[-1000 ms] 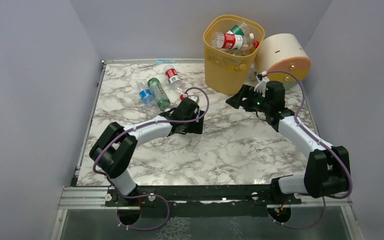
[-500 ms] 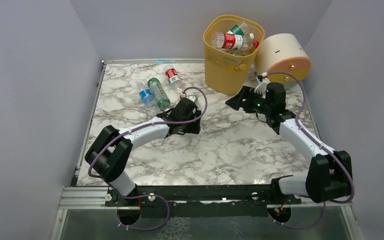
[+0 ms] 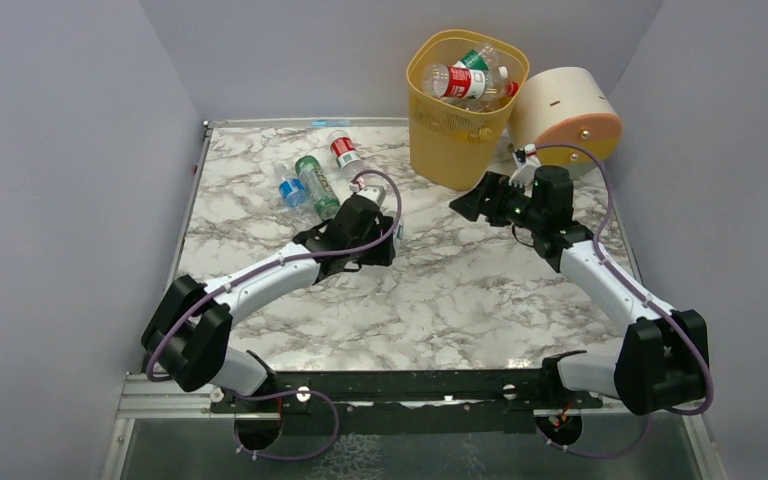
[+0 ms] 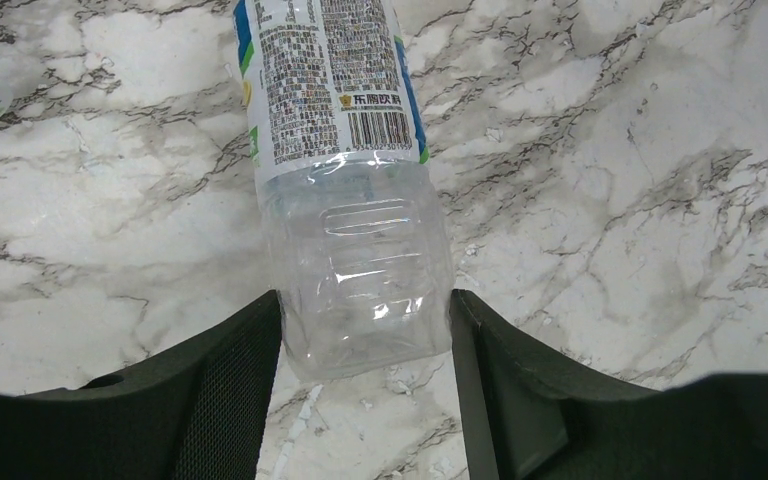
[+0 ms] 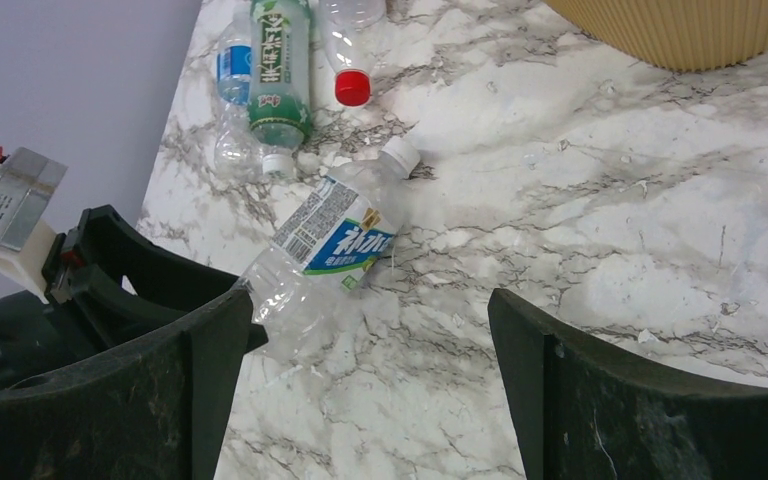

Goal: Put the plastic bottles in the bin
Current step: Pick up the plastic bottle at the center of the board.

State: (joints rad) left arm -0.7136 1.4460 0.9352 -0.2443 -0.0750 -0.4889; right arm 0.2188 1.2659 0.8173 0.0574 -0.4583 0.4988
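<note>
Several plastic bottles [image 3: 465, 78] are sitting in the tall translucent yellow-orange bin [image 3: 460, 140]. Four are lying on the marble counter [image 3: 460, 290]: a green bottle [image 3: 317, 185], a blue-labelled bottle [image 3: 290, 190], a red-labelled bottle [image 3: 343, 152], and a clear white-capped bottle [image 4: 360, 270]. The left hand [image 4: 365, 330] is clamping the clear bottle's base. The right hand [image 5: 365, 310] is hovering released, empty.

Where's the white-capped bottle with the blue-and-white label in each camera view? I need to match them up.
Left wrist: white-capped bottle centre frame, base between the left end effector's jaws.
Right wrist: left of centre, lying diagonally.
Top external: mostly hidden under that end effector, mid-table.
Shared landmark: green bottle nearby, in top and right wrist only.
</note>
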